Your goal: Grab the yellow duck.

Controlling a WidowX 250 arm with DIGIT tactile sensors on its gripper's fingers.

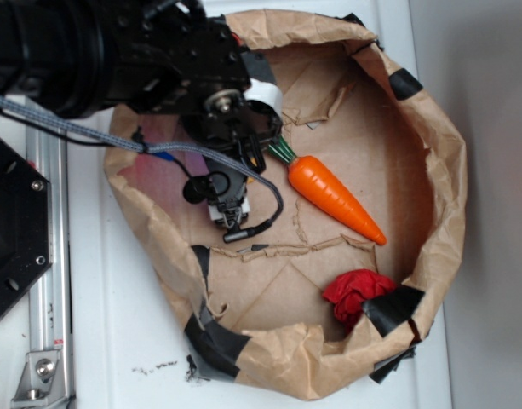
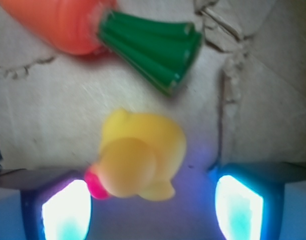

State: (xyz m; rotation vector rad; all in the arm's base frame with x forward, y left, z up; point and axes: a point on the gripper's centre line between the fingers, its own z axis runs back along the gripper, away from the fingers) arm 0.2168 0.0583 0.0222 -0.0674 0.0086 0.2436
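Wrist view: yellow duck [image 2: 138, 155] sits on the cardboard floor [image 2: 53, 110], between the two gripper [image 2: 152, 210] fingers w/ a clear gap only on the right side, closer to the left-of-frame finger [image 2: 65, 210] than the other one. Jaws spread wide, nothing held, no contact w/ the duck that I can see. Duck's pink-red beak pokes out toward the lower left of frame. Carrot [image 2: 58, 22] lies just past the duck, green top [image 2: 153, 50] pointing toward the right of frame, near the duck but apart from it.

Exterior view: arm [image 1: 192, 77] hangs over the left part of a brown paper-lined bin [image 1: 431, 128] patched w/ black tape; duck hidden under the arm here. Carrot [image 1: 333, 196] lies mid-bin, tip toward lower right. Red cloth lump [image 1: 356, 291] sits by the near rim, well apart from the gripper.
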